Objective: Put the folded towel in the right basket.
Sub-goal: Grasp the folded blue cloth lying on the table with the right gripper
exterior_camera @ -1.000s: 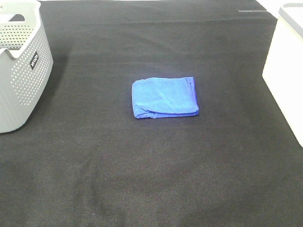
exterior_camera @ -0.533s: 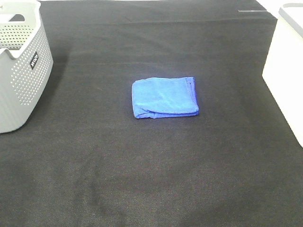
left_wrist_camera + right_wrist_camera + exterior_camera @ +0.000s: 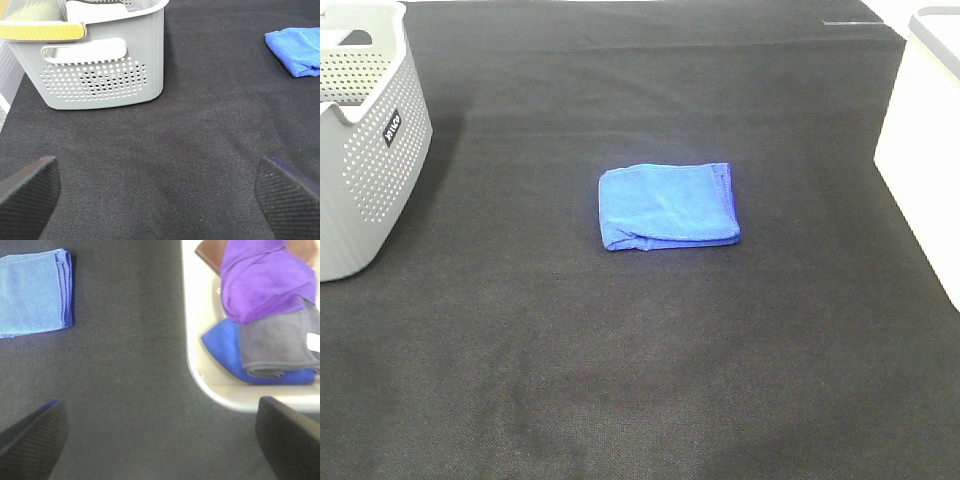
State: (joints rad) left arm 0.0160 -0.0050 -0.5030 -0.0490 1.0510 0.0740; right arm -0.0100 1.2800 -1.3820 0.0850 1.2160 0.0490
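Observation:
A folded blue towel [image 3: 668,205] lies flat on the black table at the middle; it also shows in the left wrist view [image 3: 296,50] and in the right wrist view [image 3: 35,291]. The white right basket [image 3: 924,140] stands at the right edge; the right wrist view shows its rim [image 3: 192,340] with purple, grey, blue and brown towels inside. My left gripper [image 3: 157,192] is open and empty, well short of the towel. My right gripper [image 3: 160,435] is open and empty, above the table between towel and basket. Neither arm shows in the exterior high view.
A grey perforated basket [image 3: 365,140] stands at the far left, also in the left wrist view [image 3: 107,60], with a yellow-edged item at its rim. The black table cloth [image 3: 640,360] covers the whole surface.

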